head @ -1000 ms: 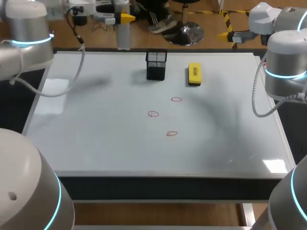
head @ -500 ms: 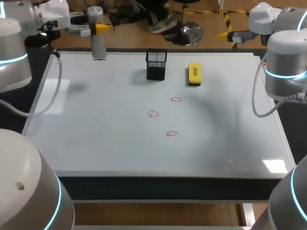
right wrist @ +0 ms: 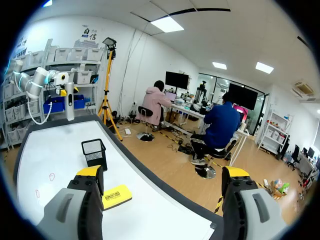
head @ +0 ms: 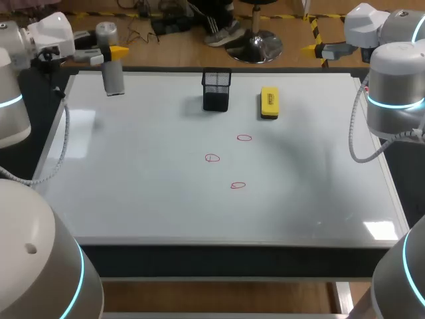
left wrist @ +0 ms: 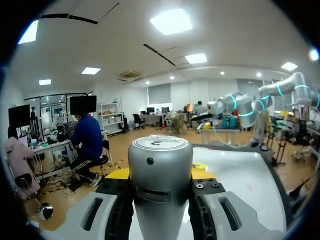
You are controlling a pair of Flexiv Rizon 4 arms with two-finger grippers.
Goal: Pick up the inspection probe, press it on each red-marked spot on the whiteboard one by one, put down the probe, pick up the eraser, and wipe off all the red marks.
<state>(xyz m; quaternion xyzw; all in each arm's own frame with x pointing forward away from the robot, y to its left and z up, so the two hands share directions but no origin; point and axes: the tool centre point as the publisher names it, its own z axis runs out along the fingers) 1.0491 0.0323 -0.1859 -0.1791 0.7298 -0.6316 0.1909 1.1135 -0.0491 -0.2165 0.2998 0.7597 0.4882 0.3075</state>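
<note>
A whiteboard [head: 166,206] lies flat and covers nearly the whole worktop [head: 219,260], its white surface glossy under the ceiling lights. The inspection probe [head: 113,70] is a smooth grey cylinder with a flat cap, held upright over the far left corner of the board. The left hand [head: 109,52] is closed round it. In the left wrist view its two fingers press the body from both sides, with the yellow tips just showing behind it.

The probe looks rigid and metal-skinned, so I judge it fairly weighty for its size and liable to slip in a loose hold. A firm pinch on the barrel, as now, should keep it straight for pressing down. A small mark sits on its cap, too small to make out.

The three red marks [head: 238,185] are small loops near the middle of the board, well apart from the probe. Beyond them, at the far side, stands a black mesh pen cup [head: 216,90], and just to its right lies the yellow eraser [head: 269,103]. The eraser's top carries dark print that I cannot read.

The right hand [right wrist: 162,172] hangs off the far right corner, fingers spread wide and holding nothing.
</note>
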